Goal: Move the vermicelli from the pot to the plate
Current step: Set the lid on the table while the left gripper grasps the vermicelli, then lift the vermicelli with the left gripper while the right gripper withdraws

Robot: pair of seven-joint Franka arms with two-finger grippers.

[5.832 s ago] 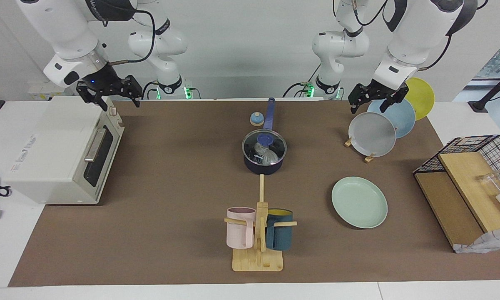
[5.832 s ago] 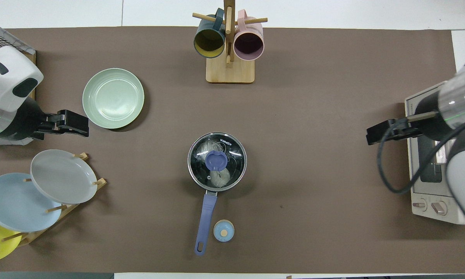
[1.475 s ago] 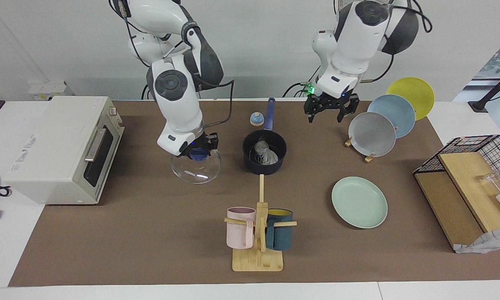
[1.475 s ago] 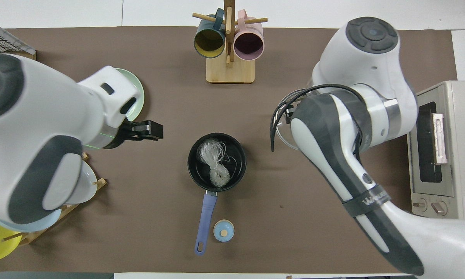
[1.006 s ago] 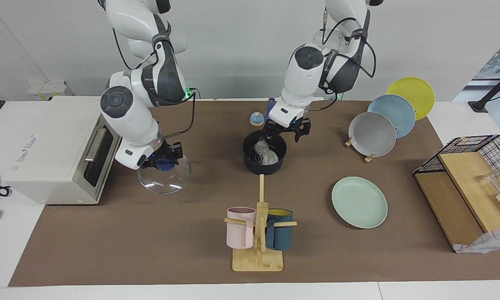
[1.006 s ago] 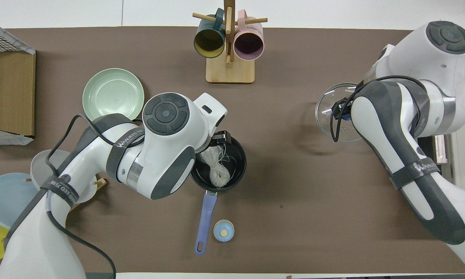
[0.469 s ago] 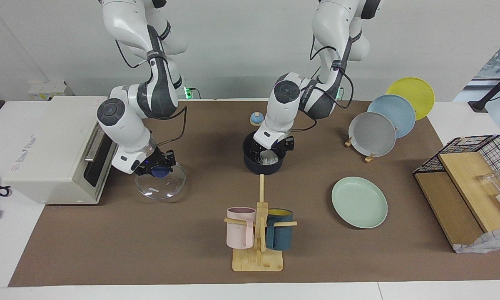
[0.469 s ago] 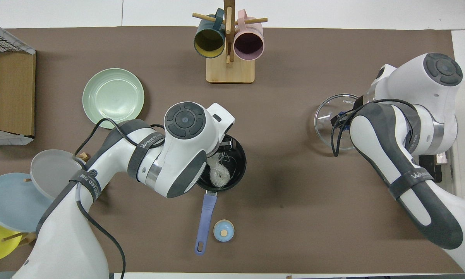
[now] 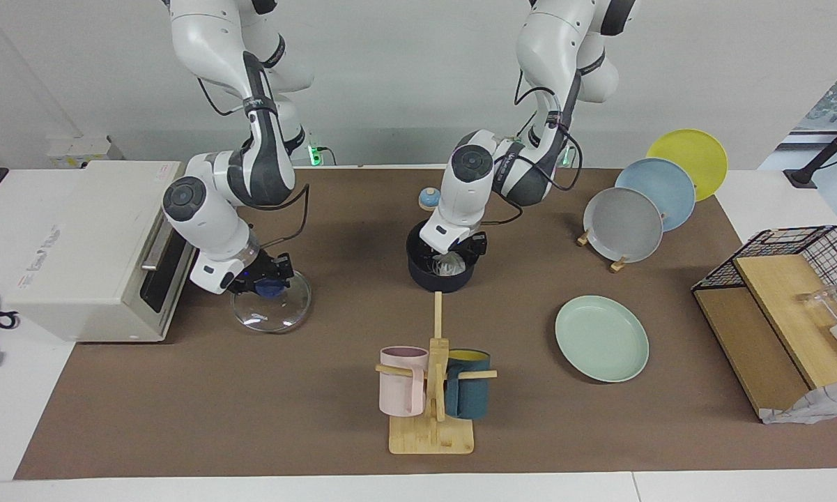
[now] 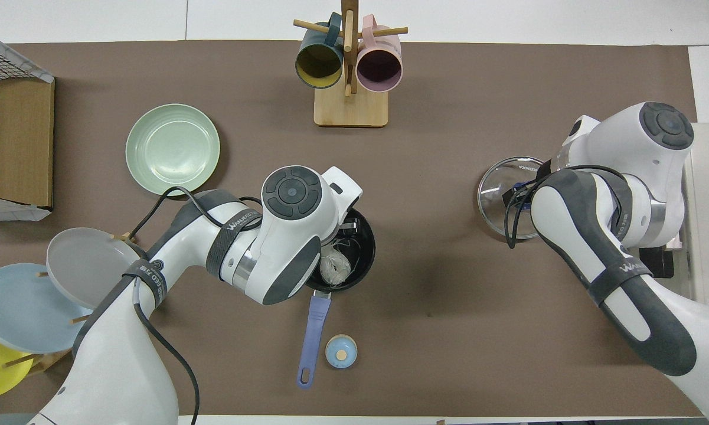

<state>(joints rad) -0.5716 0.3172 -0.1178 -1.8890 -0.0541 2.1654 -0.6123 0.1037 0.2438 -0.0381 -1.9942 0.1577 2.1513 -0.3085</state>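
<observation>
Facing view: left end effector (image 9: 451, 255) has sunk deeper into the pot (image 9: 440, 273), over the vermicelli (image 9: 450, 264); finger spread can't be told. Right end effector (image 9: 267, 284) has lowered the glass lid (image 9: 271, 307) onto the desk (image 9: 320, 418), still clamped on its knob.

Overhead view: vermicelli (image 10: 336, 267) remains in the pot (image 10: 363, 251), plate (image 10: 172, 149) bare.

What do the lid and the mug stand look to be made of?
The lid: clear glass, likely, since the brown mat shows through it and it glints; its knob is blue, perhaps plastic. The mug stand: pale wood, possibly bamboo, matte with faint grain.
</observation>
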